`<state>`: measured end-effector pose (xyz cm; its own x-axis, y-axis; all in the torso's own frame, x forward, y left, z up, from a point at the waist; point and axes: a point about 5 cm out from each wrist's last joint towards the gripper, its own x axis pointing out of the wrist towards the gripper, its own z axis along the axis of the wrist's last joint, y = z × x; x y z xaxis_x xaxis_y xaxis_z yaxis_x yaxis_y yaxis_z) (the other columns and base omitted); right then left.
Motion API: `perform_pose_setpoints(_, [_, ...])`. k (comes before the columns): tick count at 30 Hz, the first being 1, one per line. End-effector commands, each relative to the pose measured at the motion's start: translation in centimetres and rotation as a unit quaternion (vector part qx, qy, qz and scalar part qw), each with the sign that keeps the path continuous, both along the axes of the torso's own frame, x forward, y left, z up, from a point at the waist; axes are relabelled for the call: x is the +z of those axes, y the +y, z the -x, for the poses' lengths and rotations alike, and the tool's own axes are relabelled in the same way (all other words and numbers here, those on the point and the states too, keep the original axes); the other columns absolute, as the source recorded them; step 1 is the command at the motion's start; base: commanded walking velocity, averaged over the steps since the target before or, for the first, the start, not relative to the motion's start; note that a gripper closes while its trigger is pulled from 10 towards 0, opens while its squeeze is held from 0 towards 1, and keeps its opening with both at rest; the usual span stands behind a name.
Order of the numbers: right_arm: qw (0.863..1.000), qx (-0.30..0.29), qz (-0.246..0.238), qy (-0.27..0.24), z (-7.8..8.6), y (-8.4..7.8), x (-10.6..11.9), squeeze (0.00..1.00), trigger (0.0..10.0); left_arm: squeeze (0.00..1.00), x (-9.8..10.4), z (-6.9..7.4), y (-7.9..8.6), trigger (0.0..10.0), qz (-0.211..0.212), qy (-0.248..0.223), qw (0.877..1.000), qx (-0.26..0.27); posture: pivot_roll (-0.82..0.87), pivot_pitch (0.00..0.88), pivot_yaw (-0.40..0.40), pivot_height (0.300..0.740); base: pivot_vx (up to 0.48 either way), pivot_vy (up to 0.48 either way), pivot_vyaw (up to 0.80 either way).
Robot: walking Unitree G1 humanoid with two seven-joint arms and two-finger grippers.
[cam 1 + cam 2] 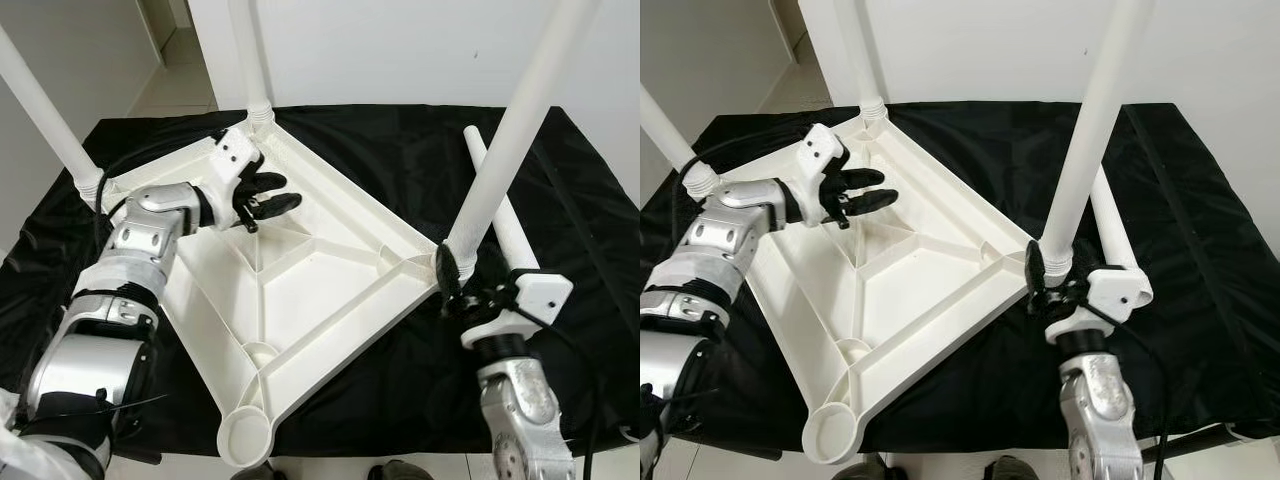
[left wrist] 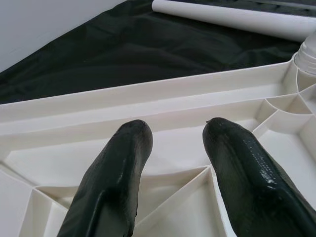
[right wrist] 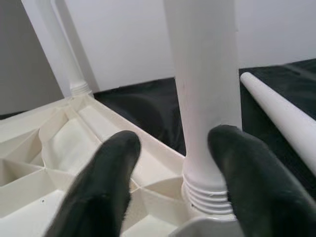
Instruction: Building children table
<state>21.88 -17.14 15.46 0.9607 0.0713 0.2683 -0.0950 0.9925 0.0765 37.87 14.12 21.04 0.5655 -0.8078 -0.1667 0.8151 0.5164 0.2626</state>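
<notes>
Closest to us, our right gripper [image 1: 447, 283] sits spread at the base of the screwed-in leg [image 1: 510, 135], one finger either side, can't tell if it's touching. Upside-down white tabletop [image 1: 300, 300] lies on the black-covered worktop [image 1: 400, 160]. Our left gripper [image 1: 262, 200] hovers open over its ribbed underside, holding nothing. One loose leg [image 1: 500, 210] lies just beside the right corner.

Tabletop [image 1: 300, 300] lies inverted on cloth [image 1: 400, 160] (loose leg [image 1: 505, 205] right).
</notes>
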Motion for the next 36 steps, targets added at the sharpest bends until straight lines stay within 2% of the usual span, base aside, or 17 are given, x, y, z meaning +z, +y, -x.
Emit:
perform_pose_setpoints(1, [1.000,0.004,-0.001,0.002,-0.1,-0.1,0.2,0.00,0.0,0.00,0.2,-0.4,0.4,10.0,-0.013,-0.020,0.999,0.032,-0.08,0.026,0.072,0.740,0.000,0.000,0.00])
perform_pose_setpoints(2, [1.000,0.003,0.000,0.004,-0.1,-0.2,0.3,0.00,0.0,0.00,0.2,-0.4,0.4,10.0,-0.017,-0.024,0.999,0.033,-0.08,0.026,0.072,0.740,0.000,0.000,0.00])
perform_pose_setpoints(3, [1.000,0.003,0.003,0.004,-0.2,-0.4,0.4,0.00,10.0,0.00,0.3,-0.4,0.3,10.0,-0.020,-0.029,0.999,0.033,-0.08,0.024,0.070,0.740,0.000,0.000,0.00])
perform_pose_setpoints(8, [1.000,0.008,0.013,0.006,-0.6,-1.0,0.7,0.00,10.0,0.00,0.3,-0.6,0.1,10.0,-0.030,-0.043,0.998,0.040,-0.07,0.021,0.070,0.740,0.000,0.000,0.00])
perform_pose_setpoints(14, [1.000,-0.001,0.023,0.004,-1.5,-2.3,1.2,0.00,10.0,0.00,-0.1,-0.6,0.1,10.0,-0.063,-0.057,0.996,0.033,-0.07,0.021,0.072,0.740,0.000,0.000,0.00])
perform_pose_setpoints(21, [0.999,-0.037,0.030,-0.002,-2.8,-4.7,1.7,0.00,10.0,0.00,-1.0,-0.1,0.7,10.0,-0.131,-0.064,0.989,-0.010,-0.06,0.029,0.070,0.740,0.000,0.000,0.00])
perform_pose_setpoints(27, [0.998,-0.063,0.025,-0.008,-3.7,-5.4,1.9,0.00,10.0,0.00,-1.5,0.1,1.4,10.0,-0.171,-0.062,0.983,-0.032,-0.05,0.034,0.073,0.740,0.000,0.000,0.00])
perform_pose_setpoints(31, [0.997,-0.067,0.018,-0.014,-3.9,-5.4,2.1,0.00,10.0,0.00,-1.6,0.2,2.2,10.0,-0.198,-0.059,0.977,-0.042,-0.05,0.034,0.076,0.740,0.000,0.000,0.00])
perform_pose_setpoints(33, [0.999,-0.045,0.016,-0.011,-3.5,-4.5,2.0,0.00,10.0,0.00,-2.2,0.5,3.0,10.0,-0.237,-0.050,0.968,-0.058,-0.05,0.037,0.076,0.740,0.000,0.000,0.00])
perform_pose_setpoints(36, [0.999,-0.028,0.019,-0.008,-3.1,-3.9,1.8,0.00,10.0,0.00,-2.5,0.6,3.3,10.0,-0.263,-0.050,0.961,-0.066,-0.05,0.038,0.076,0.740,0.000,0.000,0.00])
